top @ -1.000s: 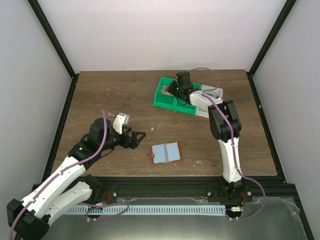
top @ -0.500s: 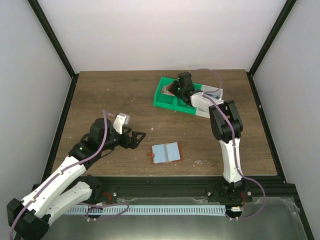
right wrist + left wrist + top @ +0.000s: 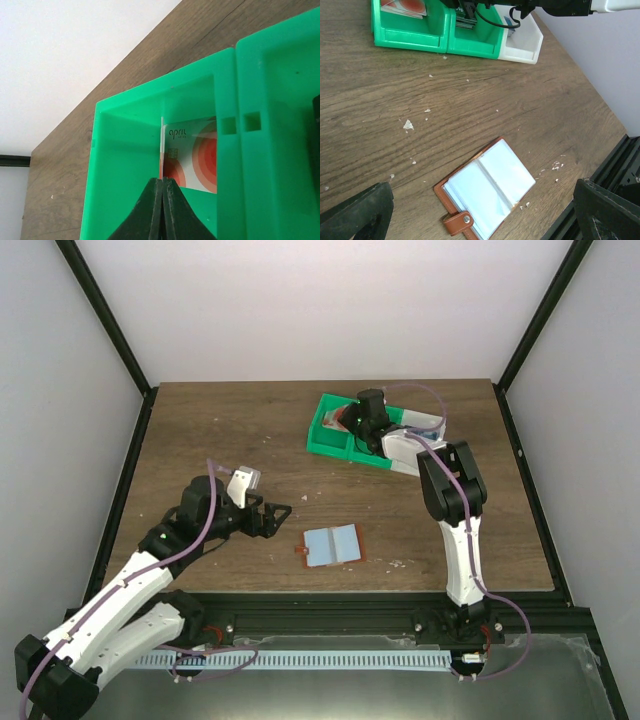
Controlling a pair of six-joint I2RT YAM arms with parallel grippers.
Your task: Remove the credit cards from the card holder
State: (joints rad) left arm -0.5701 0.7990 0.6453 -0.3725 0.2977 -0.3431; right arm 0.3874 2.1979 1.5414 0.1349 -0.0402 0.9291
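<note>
The card holder [image 3: 331,545] lies open on the table, brown leather with pale blue sleeves and no card showing in them; it also shows in the left wrist view [image 3: 487,187]. My left gripper [image 3: 272,517] is open and empty, just left of it, hovering over it in its own view [image 3: 480,205]. My right gripper [image 3: 350,420] reaches into the green bin. Its jaws [image 3: 164,182] are shut on a thin white card [image 3: 162,145] seen edge-on. A white credit card with red rings [image 3: 195,152] lies beside it in the same compartment [image 3: 402,6].
The green two-compartment bin [image 3: 322,440] and a white bin [image 3: 412,452] stand together at the back of the table. Something blue [image 3: 508,21] sits in the white bin. Small white crumbs dot the wood. A black rail [image 3: 615,165] runs along the near edge.
My right gripper has shifted slightly right and toward the near edge. The left arm and the card holder have not moved.
</note>
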